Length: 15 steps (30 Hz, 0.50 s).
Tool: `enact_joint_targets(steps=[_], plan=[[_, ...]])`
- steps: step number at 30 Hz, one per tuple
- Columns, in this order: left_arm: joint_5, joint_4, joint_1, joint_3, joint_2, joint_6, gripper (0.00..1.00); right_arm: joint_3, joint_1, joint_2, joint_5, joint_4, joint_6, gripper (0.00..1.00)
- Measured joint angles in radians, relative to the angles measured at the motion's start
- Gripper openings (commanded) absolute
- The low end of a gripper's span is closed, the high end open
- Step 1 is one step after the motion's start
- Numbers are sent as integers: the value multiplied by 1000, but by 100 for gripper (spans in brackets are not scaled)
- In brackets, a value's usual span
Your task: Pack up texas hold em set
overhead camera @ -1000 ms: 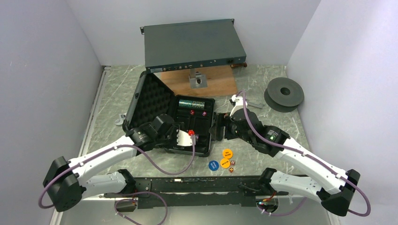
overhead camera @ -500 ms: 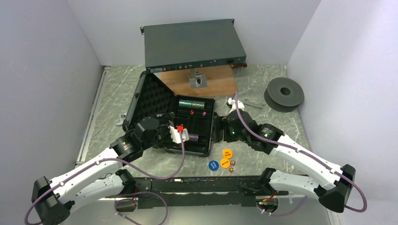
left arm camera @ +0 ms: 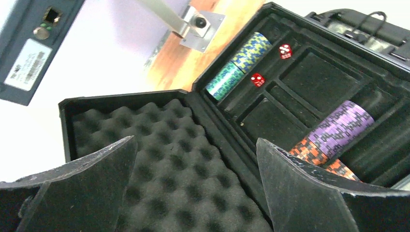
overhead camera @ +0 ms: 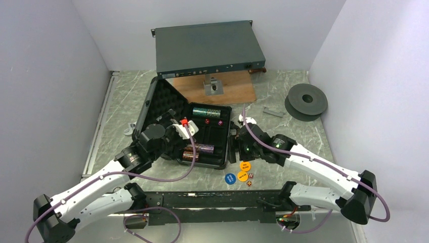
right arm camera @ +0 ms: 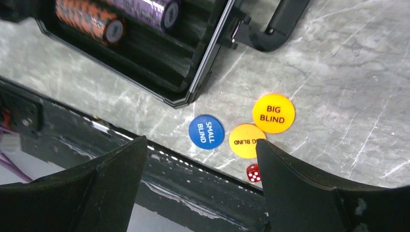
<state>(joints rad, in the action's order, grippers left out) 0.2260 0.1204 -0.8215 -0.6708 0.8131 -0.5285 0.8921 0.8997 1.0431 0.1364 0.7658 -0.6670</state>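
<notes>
- The buttons lie flat on the table point(right arm camera: 338, 72), just off the near right corner of the case point(overhead camera: 216, 134): a yellow BIG BLIND button point(right arm camera: 273, 113), a second yellow button point(right arm camera: 244, 141) touching it, and a blue SMALL BLIND button point(right arm camera: 206, 131).
- A red die point(right arm camera: 252, 172) sits beside them (there may be one more, but the top view is too small to tell).
- I think the buttons are thin, hard, light and slippery. I would pinch one by its edges, not press on top.
- The words on the buttons point different ways, and a round button has no long side.
- In the case, the purple and orange chip roll point(left arm camera: 345, 126) and the green and blue chip roll point(left arm camera: 239, 65) lie on their sides, running long from left to right in the top view.
- Loose chips could spill, so I would squeeze a roll from both ends.
- The foam lid point(left arm camera: 183, 159) stands open on the left.
- My right gripper point(right arm camera: 200, 142) hangs over the buttons, jaws wide and holding nothing.
- My left gripper point(left arm camera: 196, 145) is by the lid, jaws wide and holding nothing too.
</notes>
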Motion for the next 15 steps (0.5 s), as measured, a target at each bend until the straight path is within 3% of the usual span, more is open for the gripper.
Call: enact_joint_targets(steps=[6,15], plan=[[61,-12,14,-5,-27,29,100,-66,84,31,-17,-21,45,85],[122,-21,17,-5,-42,35,100,-153,244,151,-11,-187,176,82]])
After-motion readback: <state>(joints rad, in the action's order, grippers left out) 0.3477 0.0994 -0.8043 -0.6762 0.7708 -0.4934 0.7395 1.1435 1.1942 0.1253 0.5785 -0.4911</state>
